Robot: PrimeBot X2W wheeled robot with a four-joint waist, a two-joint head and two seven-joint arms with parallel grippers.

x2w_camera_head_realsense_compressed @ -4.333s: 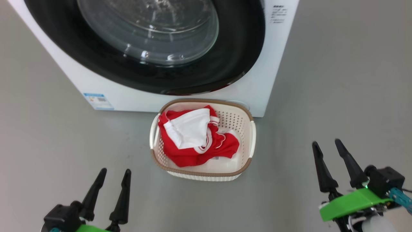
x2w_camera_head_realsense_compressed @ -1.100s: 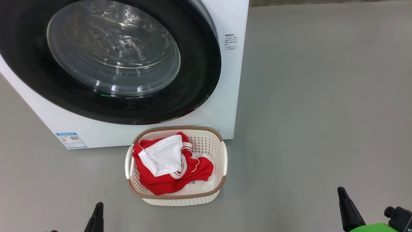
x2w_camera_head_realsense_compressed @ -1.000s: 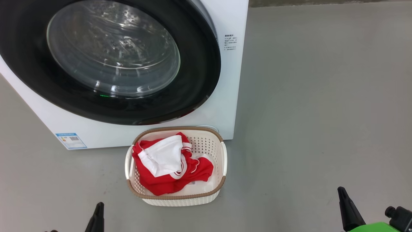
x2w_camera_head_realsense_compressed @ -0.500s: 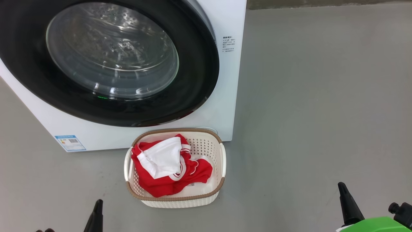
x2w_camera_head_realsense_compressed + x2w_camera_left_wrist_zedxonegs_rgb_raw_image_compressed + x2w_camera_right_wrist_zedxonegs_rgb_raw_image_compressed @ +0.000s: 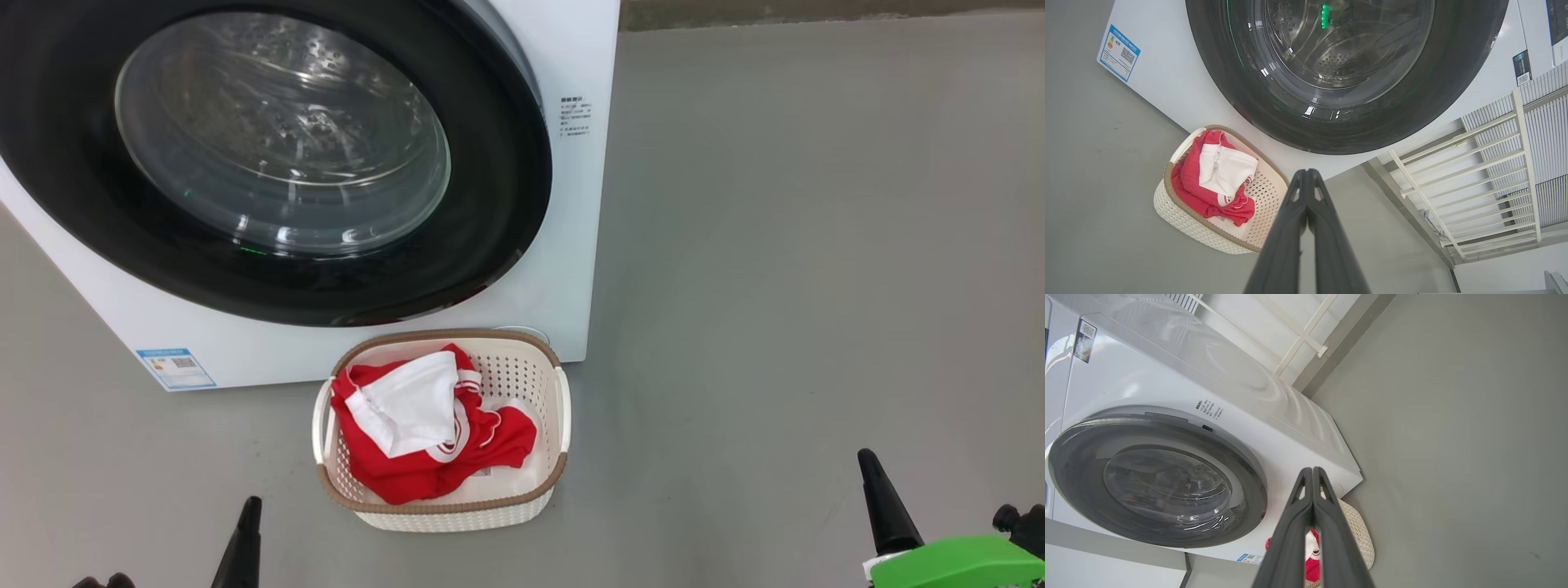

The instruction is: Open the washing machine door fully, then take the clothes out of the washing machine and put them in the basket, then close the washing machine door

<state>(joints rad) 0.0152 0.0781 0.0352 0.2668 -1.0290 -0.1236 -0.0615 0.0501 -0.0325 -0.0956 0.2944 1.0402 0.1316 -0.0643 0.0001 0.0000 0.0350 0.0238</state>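
Task looked finished: washing machine door (image 5: 273,151) appeared shut at upper left of head view; clothes (image 5: 408,474) lay bunched in the basket (image 5: 449,519) at lower centre, just before the washing machine (image 5: 571,245). The basket's long axis ran up-down the frame, toward the machine front. Left gripper (image 5: 1307,173) and right gripper (image 5: 1312,470) had fingers pressed together, empty.

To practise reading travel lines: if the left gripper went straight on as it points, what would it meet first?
The left gripper would probably meet the washing machine, its white front just below the washing machine door; the basket lies off that line. Depth is unclear.
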